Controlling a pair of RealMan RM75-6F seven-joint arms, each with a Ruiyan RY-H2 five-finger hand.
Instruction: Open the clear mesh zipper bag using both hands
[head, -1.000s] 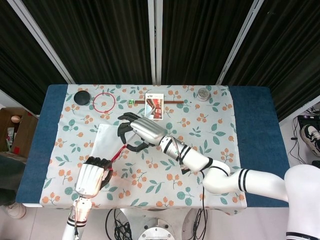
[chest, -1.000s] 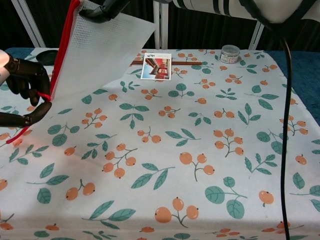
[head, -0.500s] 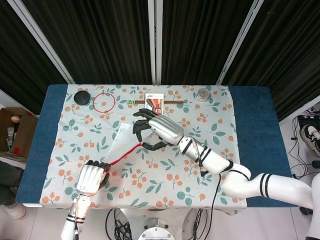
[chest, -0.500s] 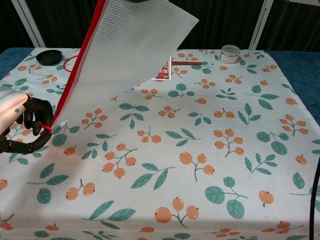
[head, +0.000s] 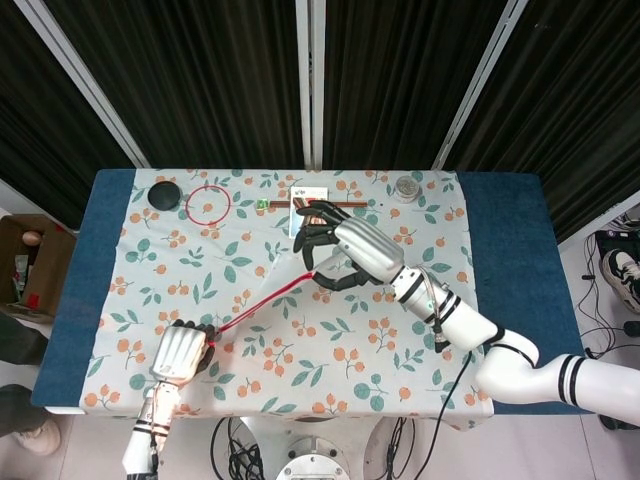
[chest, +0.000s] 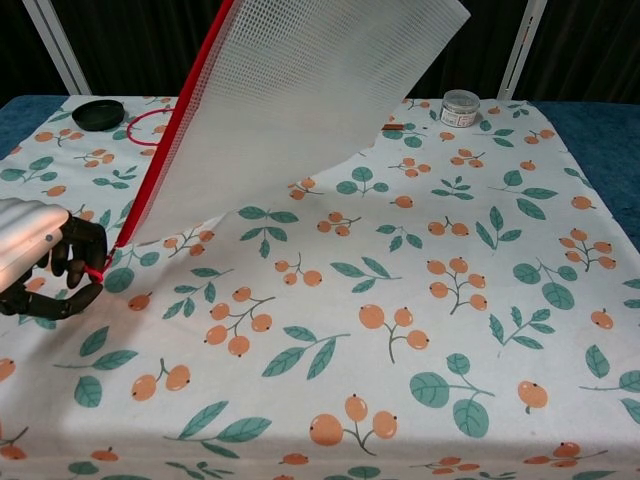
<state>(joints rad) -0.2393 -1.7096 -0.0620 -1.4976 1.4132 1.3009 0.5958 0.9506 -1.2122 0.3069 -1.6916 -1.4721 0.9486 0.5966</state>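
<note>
The clear mesh zipper bag (chest: 300, 100) hangs lifted above the table, its red zipper edge (chest: 160, 170) stretched taut on a slant. In the head view the bag is seen nearly edge-on, as a red line (head: 262, 304) running between both hands. My left hand (head: 180, 352) sits near the table's front left with fingers curled, pinching the low red end of the zipper; the chest view shows this left hand (chest: 45, 270) too. My right hand (head: 345, 255) grips the bag's upper end over the table's middle. It is out of the chest view.
A black lid (head: 163, 195) and a red ring (head: 208, 203) lie at the back left. A picture card (head: 303, 203) and a brown stick (head: 350, 203) are at the back centre, and a small tin (head: 406, 187) at the back right. The cloth has a floral print.
My right hand has carried the bag's upper end to the right, away from the left hand. The zipper edge now runs longer and tauter. The left hand has moved down toward the table.
</note>
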